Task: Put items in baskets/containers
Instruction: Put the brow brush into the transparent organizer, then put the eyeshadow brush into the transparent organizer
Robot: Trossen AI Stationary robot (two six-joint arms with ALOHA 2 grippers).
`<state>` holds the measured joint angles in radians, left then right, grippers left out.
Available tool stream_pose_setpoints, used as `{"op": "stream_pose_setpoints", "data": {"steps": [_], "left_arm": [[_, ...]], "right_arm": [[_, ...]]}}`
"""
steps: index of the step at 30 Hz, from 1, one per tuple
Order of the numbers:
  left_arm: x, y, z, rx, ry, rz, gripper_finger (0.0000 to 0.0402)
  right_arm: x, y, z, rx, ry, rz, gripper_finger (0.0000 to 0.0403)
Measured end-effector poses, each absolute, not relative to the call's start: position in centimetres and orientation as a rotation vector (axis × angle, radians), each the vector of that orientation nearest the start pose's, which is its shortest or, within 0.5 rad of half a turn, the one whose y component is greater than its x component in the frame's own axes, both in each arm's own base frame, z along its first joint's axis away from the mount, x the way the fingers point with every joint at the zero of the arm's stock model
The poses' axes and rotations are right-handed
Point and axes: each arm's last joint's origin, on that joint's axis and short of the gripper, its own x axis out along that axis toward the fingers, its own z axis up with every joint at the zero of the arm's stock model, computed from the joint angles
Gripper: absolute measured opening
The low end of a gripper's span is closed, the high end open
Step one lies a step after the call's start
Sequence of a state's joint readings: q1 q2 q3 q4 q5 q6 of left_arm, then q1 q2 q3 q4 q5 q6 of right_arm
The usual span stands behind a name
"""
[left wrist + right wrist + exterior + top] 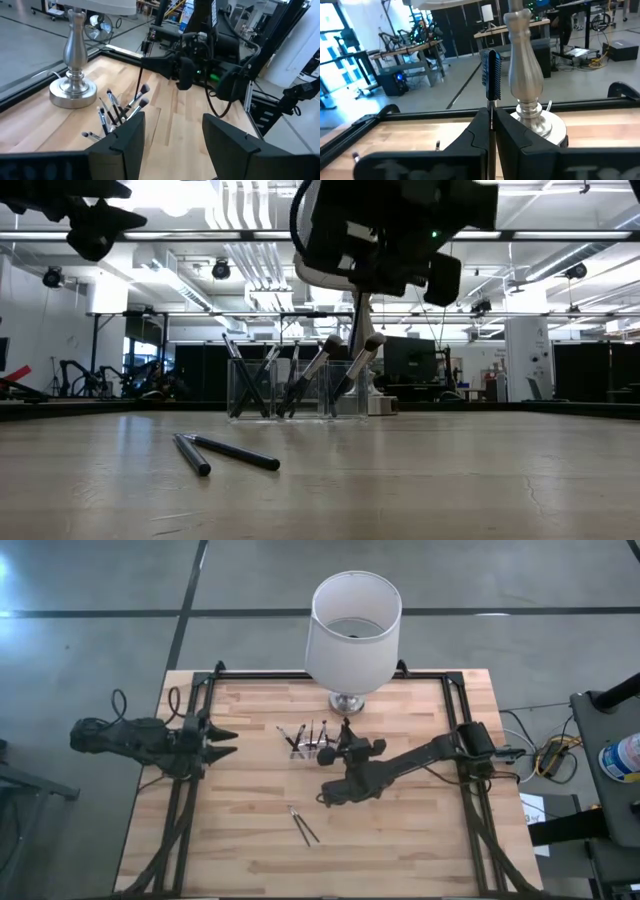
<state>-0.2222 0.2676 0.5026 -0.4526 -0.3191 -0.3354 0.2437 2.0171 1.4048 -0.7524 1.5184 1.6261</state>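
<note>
A clear holder (pixel 300 748) (pixel 290 408) stands mid-table, just in front of the lamp base, with several dark brushes (pixel 117 107) leaning in it, heads up. Two more dark sticks (pixel 303 825) (pixel 225 452) lie flat on the wood nearer the front edge. My right gripper (pixel 491 117) (pixel 345 737) is beside the holder's right end, shut on a thin brush (pixel 140 80) with a dark comb-like head (pixel 491 75). My left gripper (pixel 228 740) (pixel 172 120) waits open at the table's left edge, holding nothing. My right gripper pinches the brush's thin stem (pixel 491 107) between its two fingers, below the head. The fingers lie level, pointing toward the far edge and the lamp, and cross the stem. The brush stands about upright, head up, its lower end (pixel 138 96) hanging down by the holder's brushes.
A large white lampshade (pixel 352 625) on a metal base (pixel 347 700) (pixel 527 75) stands just behind the holder. A dark frame (pixel 190 790) runs along the table's edges. There is bare wood in front of the two lying sticks.
</note>
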Motion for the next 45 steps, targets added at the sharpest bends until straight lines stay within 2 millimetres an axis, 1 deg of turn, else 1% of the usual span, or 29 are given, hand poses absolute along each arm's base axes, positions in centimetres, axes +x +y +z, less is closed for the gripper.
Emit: {"op": "stream_pose_setpoints", "data": {"steps": [5,9,14,16,18,21,26,30,32,34,36,38,40,43,45], "left_arm": [[8.3,-0.9,26.8,-0.289,0.193,0.132,0.0190],[8.3,-0.9,26.8,-0.302,0.194,0.132,0.0190],[8.2,-0.9,26.7,-0.306,0.200,0.134,0.0190],[8.3,-0.9,26.7,-0.310,0.201,0.143,0.0190],[8.3,-0.9,26.7,-0.321,0.198,0.158,0.0190],[8.2,-0.8,26.7,-0.324,0.193,0.178,0.0190],[8.3,-0.8,26.7,-0.324,0.193,0.180,0.0190],[8.2,-0.8,26.6,-0.323,0.194,0.185,0.0190],[8.2,-0.8,26.5,-0.319,0.205,0.187,0.0190],[8.2,-0.8,26.2,-0.311,0.236,0.195,0.0190],[8.1,-0.8,25.9,-0.309,0.267,0.201,0.0190],[8.1,-0.8,25.7,-0.322,0.290,0.203,0.0190],[8.2,-0.8,25.7,-0.348,0.292,0.207,0.0190],[8.3,-0.8,25.6,-0.372,0.298,0.207,0.0190],[8.4,-0.9,25.6,-0.388,0.304,0.211,0.0190]], "right_arm": [[37.9,5.5,17.3,0.287,-0.162,-1.335,0.0013],[37.8,5.3,16.5,0.298,-0.166,-1.337,0.0013],[38.3,5.2,16.0,0.338,-0.115,-1.319,0.0013],[38.7,5.2,16.1,0.307,-0.080,-1.311,0.0017],[39.2,5.3,16.4,0.275,-0.037,-1.299,0.0029],[39.6,5.3,16.7,0.273,0.010,-1.276,0.0061],[39.6,5.7,16.7,0.273,0.016,-1.265,0.0115],[39.4,6.5,17.0,0.276,0.007,-1.247,0.0144],[39.3,7.0,17.7,0.277,0.006,-1.230,0.0154],[39.3,7.8,19.2,0.270,0.028,-1.194,0.0162],[39.4,8.5,21.1,0.254,0.086,-1.132,0.0168],[39.5,9.1,22.5,0.238,0.196,-1.024,0.0170],[39.7,9.6,23.6,0.282,0.307,-0.874,0.0170],[40.4,10.3,24.8,0.405,0.416,-0.664,0.0167],[40.9,10.9,25.0,0.501,0.484,-0.558,0.0164]]}}
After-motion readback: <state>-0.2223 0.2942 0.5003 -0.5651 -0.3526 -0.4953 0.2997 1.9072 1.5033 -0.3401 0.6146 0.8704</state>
